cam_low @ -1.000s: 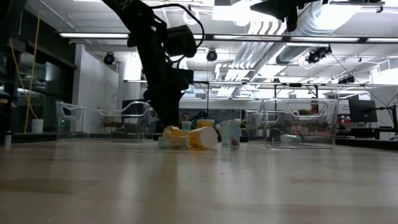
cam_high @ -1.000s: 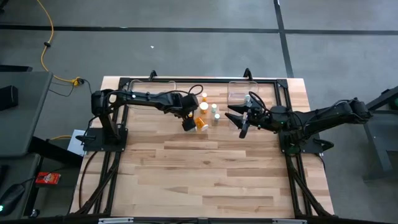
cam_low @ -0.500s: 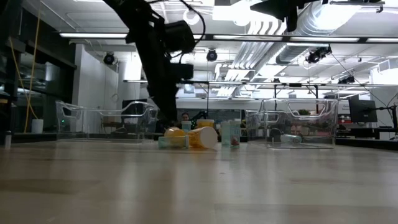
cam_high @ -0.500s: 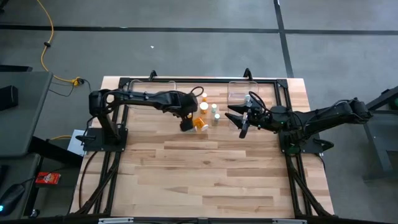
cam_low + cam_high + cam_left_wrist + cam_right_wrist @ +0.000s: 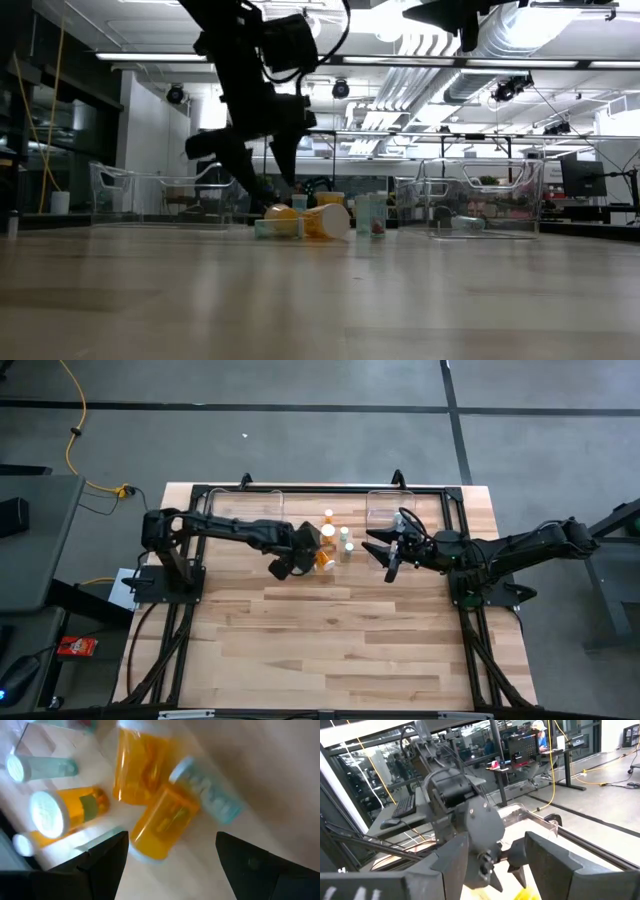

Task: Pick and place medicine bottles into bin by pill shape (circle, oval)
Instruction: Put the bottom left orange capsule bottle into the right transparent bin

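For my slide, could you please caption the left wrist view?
Open left gripper above a cluster of medicine bottles lying on the wooden table.

My table (image 5: 330, 630) is pale wood planks. On its far middle sits a cluster of medicine bottles (image 5: 331, 546), some standing, some tipped over. Two clear bins rest at the far edge: left bin (image 5: 240, 505), right bin (image 5: 385, 508).

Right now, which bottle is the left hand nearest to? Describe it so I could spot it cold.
Start at the wooden table and find the cluster of small white-capped medicine bottles between the two clear plastic bins at its far edge. The open left hand hovers just beside the cluster. Nearest it is the orange bottle lying on its side, while only some of its neighbours stand upright.
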You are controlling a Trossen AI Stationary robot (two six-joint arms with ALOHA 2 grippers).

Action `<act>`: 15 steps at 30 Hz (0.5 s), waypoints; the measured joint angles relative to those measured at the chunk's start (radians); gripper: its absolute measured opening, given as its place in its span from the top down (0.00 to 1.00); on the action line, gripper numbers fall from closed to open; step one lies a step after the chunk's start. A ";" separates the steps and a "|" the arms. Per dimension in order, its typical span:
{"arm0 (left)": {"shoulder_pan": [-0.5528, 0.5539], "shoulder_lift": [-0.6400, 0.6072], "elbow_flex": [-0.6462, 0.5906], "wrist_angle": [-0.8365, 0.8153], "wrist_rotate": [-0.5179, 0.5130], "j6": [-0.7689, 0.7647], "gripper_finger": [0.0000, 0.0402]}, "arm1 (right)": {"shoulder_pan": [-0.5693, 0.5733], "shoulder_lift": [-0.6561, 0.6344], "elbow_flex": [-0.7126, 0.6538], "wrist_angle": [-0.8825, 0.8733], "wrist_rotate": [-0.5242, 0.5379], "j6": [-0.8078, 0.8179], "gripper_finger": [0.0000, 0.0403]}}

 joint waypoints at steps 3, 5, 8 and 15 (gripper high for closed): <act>-0.009 0.021 0.000 0.006 -0.045 0.059 0.28 | 0.000 0.000 0.000 -0.002 0.000 0.000 0.53; -0.008 0.033 0.000 0.019 -0.042 0.080 0.28 | 0.000 0.000 0.000 -0.003 0.000 0.000 0.53; -0.008 0.041 0.000 0.039 -0.041 0.102 0.28 | 0.000 0.000 0.000 -0.003 0.000 0.011 0.53; 0.005 0.094 0.000 0.067 -0.021 0.159 0.28 | 0.000 0.000 0.000 -0.002 0.001 0.029 0.53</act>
